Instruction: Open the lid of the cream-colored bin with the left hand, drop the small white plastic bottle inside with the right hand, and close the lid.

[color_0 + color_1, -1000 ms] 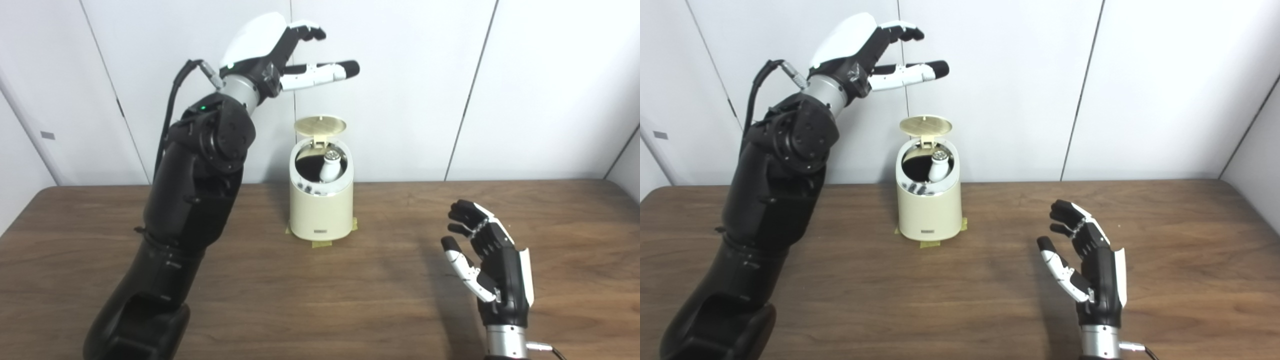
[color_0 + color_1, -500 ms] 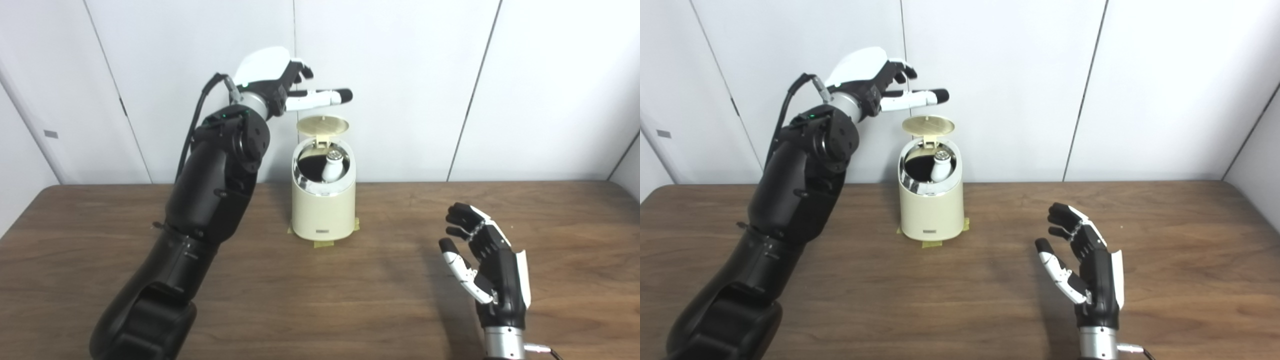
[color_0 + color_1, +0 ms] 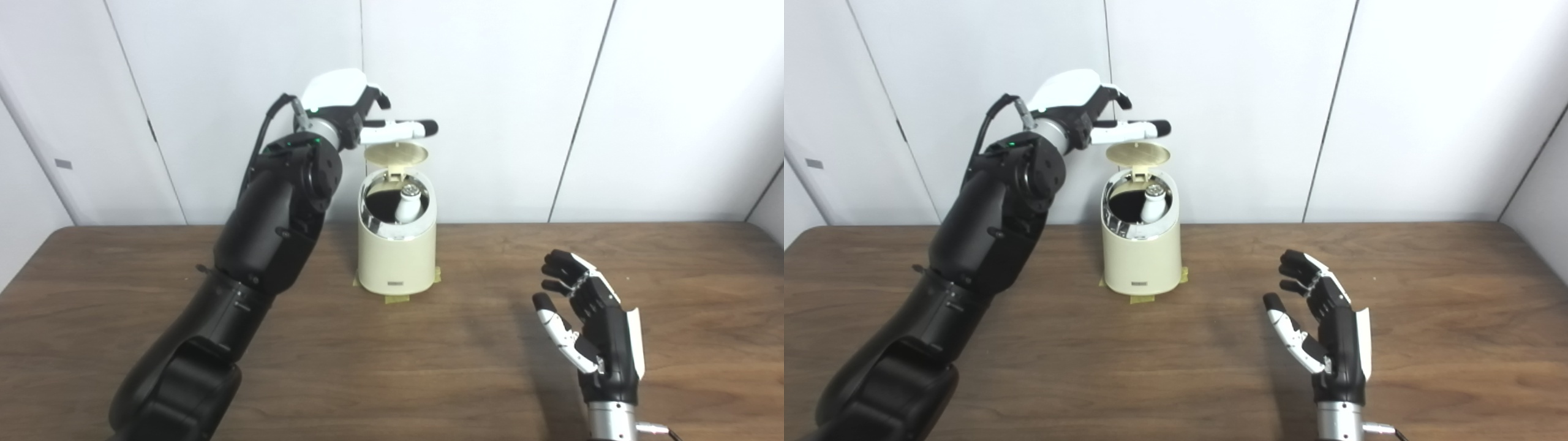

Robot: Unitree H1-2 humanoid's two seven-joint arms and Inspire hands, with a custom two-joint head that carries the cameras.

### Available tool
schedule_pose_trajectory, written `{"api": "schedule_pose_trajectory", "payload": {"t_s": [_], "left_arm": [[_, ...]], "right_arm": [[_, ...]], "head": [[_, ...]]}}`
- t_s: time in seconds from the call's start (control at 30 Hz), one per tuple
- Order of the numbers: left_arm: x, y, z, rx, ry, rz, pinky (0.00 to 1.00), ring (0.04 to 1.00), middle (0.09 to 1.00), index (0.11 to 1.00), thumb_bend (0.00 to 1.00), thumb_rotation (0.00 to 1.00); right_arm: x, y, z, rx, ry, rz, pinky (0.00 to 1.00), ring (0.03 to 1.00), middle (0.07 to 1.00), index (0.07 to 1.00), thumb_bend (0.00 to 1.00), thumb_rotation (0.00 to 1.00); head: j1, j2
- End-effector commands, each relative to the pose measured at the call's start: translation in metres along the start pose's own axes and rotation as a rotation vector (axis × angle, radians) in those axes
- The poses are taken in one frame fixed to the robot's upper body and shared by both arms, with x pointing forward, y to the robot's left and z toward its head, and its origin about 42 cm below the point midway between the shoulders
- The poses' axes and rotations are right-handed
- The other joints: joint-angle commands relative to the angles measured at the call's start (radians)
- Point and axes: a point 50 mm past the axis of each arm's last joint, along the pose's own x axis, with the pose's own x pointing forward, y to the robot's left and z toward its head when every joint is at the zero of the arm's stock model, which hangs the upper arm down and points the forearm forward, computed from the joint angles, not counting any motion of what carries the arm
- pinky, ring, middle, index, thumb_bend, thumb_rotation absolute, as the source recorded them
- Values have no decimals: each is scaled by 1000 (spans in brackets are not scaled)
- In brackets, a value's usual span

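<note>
The cream-colored bin stands at the back middle of the wooden table, taped down at its base. Its round lid is tipped up on the rear hinge. The small white plastic bottle leans inside the open mouth, cap up. My left hand hovers just above and left of the lid, open, with its thumb stretched out over the lid's top edge. My right hand is open, palm facing left, low over the table to the bin's front right, holding nothing.
The brown wooden table runs across the whole view, with white wall panels close behind the bin. Yellow tape tabs stick out from under the bin's base. My left arm rises beside the bin on its left.
My left hand has come down and toward the lid, from well above it to just over its top edge. The right hand has drifted slightly left and lower. Bin and bottle are unmoved.
</note>
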Motion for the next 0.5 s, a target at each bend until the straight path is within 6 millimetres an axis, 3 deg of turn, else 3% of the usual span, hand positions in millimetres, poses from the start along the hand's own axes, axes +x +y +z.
{"api": "schedule_pose_trajectory", "payload": {"t_s": [0.0, 0.47], "left_arm": [[1, 27, 10, 30, -30, 93, 1000, 972, 886, 817, 974, 1000], [-4, 1, 16, 42, -64, 30, 1000, 993, 911, 851, 986, 1000]], "right_arm": [[3, 9, 8, 33, -34, -5, 661, 734, 747, 723, 204, 212], [4, 9, 9, 38, -38, -3, 659, 729, 742, 725, 210, 215]], "head": [[-2, 0], [-5, -1]]}}
